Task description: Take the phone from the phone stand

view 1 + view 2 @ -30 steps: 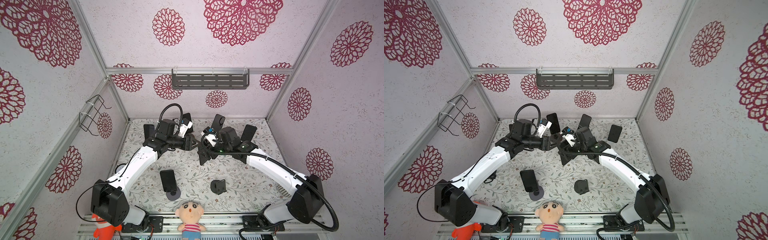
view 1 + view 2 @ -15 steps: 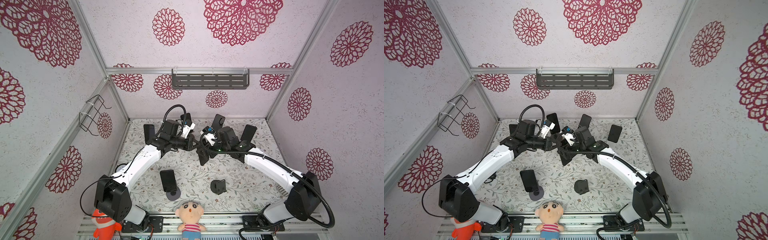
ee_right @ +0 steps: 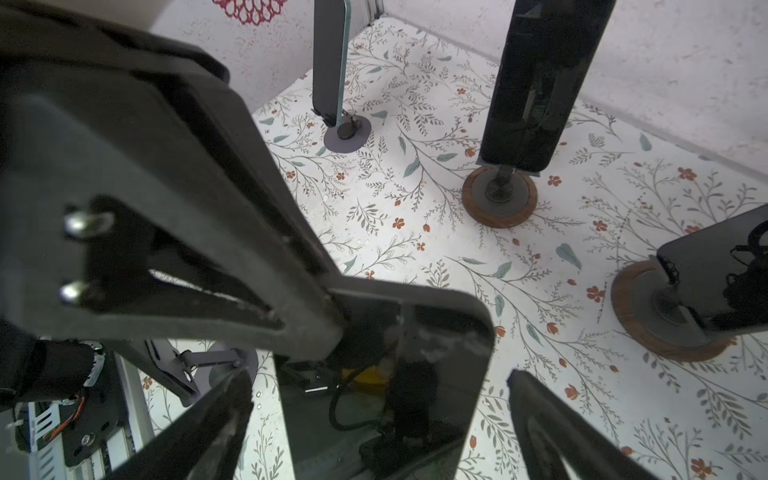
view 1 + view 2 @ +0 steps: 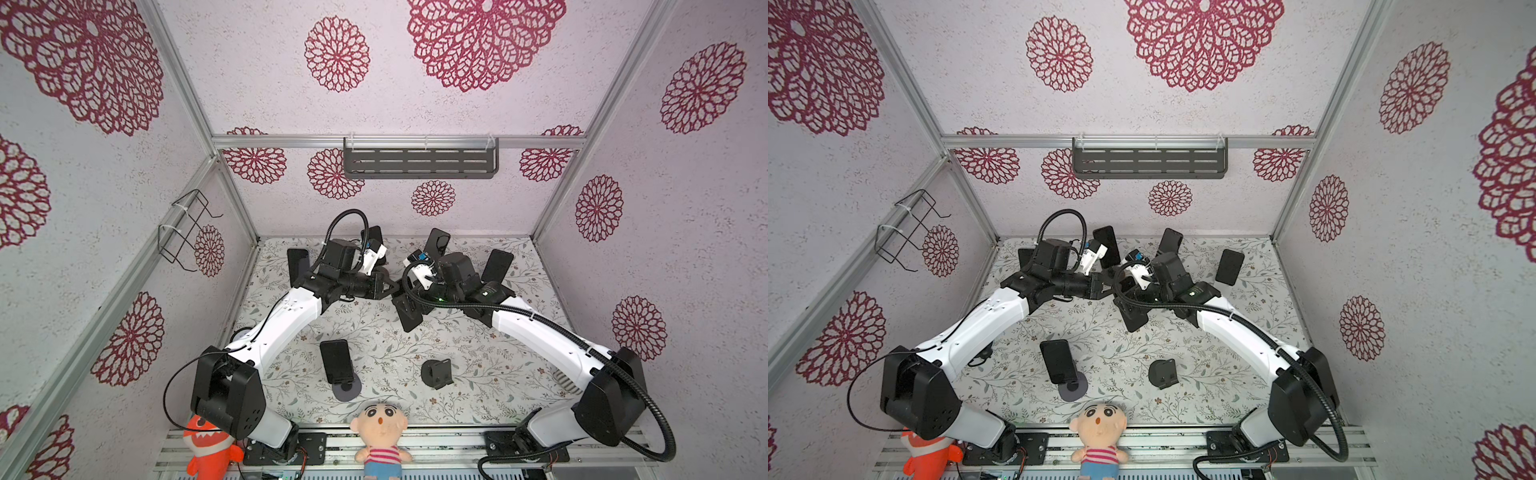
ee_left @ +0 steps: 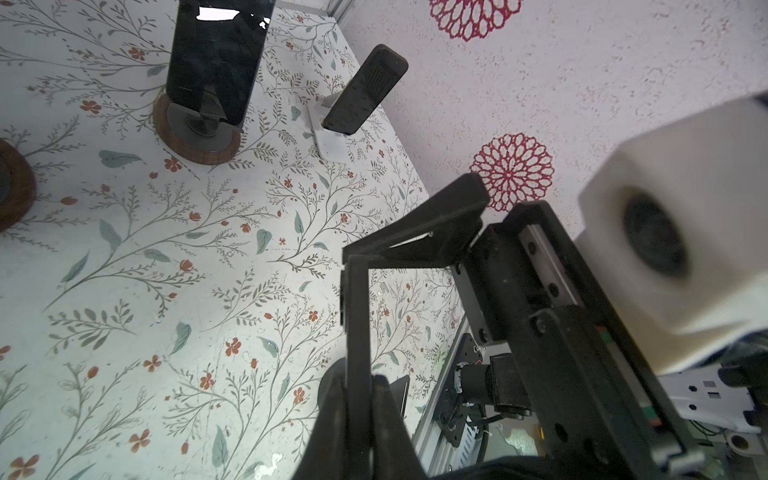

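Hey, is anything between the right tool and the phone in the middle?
Nothing visible. The phone sits between the open fingers of the right tool, with gaps on both sides; the left tool is shut on its edge.

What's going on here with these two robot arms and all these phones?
Both arms meet over the middle of the table around one phone, which is in the air, off any stand. The left gripper is shut on one edge of it. The right gripper is open, fingers spread either side. It looks like a handover to the left arm. Other phones sit on stands, and a small black stand near the front is empty.
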Motion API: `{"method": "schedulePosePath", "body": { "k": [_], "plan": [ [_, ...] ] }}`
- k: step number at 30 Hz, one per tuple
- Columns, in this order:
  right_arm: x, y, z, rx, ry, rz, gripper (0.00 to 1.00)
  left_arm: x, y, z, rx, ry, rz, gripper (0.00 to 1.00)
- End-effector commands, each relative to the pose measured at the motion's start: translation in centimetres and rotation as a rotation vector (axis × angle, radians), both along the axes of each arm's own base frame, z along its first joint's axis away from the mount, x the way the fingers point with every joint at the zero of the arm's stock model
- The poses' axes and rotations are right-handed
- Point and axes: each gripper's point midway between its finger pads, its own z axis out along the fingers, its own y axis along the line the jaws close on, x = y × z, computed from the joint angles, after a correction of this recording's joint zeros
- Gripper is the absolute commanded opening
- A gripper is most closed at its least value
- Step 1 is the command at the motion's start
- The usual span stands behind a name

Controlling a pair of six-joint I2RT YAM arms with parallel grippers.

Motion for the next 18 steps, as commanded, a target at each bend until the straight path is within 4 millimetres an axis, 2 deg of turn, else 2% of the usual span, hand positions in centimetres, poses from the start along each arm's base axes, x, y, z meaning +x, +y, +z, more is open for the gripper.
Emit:
{"method": "schedulePosePath", "body": {
  "k": [1,7,11,18],
  "plan": [
    [-0.3,-0.7,0.4,0.004,-0.01,-0.024,0.99,0.4,-0.3,1.9,-0.064,-0.042,-0.014,0.0],
    [-0.2,-0.2,-1.3,-0.015,0.015,-0.041,0.99,1.0,-0.1,1.9,-0.075,-0.027,0.014,0.0],
    [-0.1,0.4,-1.8,-0.014,0.006,-0.054,0.99,1.4,-0.2,2.0,-0.086,-0.026,0.026,0.0],
    [0.1,0.9,-2.0,-0.005,-0.005,-0.081,0.83,1.6,-0.2,1.9,-0.094,-0.017,0.038,0.0]
  ]
}}
